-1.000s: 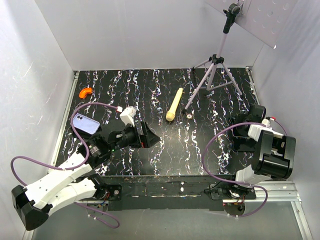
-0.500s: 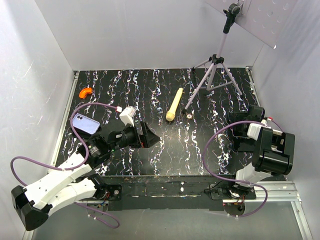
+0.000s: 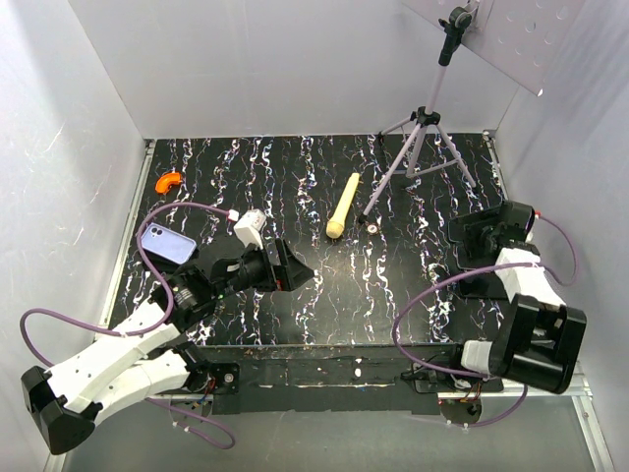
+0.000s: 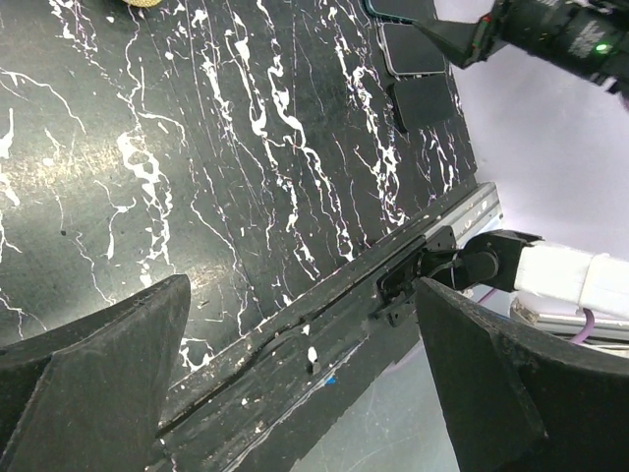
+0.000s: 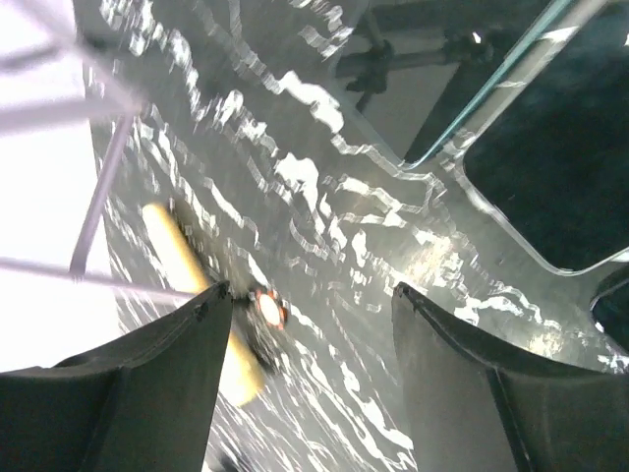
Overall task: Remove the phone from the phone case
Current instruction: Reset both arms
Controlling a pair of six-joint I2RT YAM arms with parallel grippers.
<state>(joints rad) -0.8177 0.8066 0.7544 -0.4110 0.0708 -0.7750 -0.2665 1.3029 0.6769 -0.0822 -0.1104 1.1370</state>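
Note:
The phone (image 3: pixel 169 244) lies on the left of the marbled table with its lavender back and camera bump up, beside my left arm. The phone case (image 3: pixel 480 285), a flat black shell, lies at the right; in the right wrist view it is the rounded black rectangle (image 5: pixel 560 167) at the upper right. My right gripper (image 3: pixel 459 236) hovers just behind the case, open, with nothing between its fingers (image 5: pixel 310 290). My left gripper (image 3: pixel 303 270) is open and empty near the table's front edge (image 4: pixel 300 285), its fingers pointing right.
A cream-yellow stick (image 3: pixel 342 205) lies mid-table, and a small ring (image 3: pixel 373 224) sits beside it. A grey tripod (image 3: pixel 421 147) stands at the back right. An orange curved piece (image 3: pixel 168 181) is at the back left. Purple cables loop by both arms.
The right gripper has opened from shut, and its arm has shifted, the elbow dropping toward the near edge. The left arm and the phone have stayed put.

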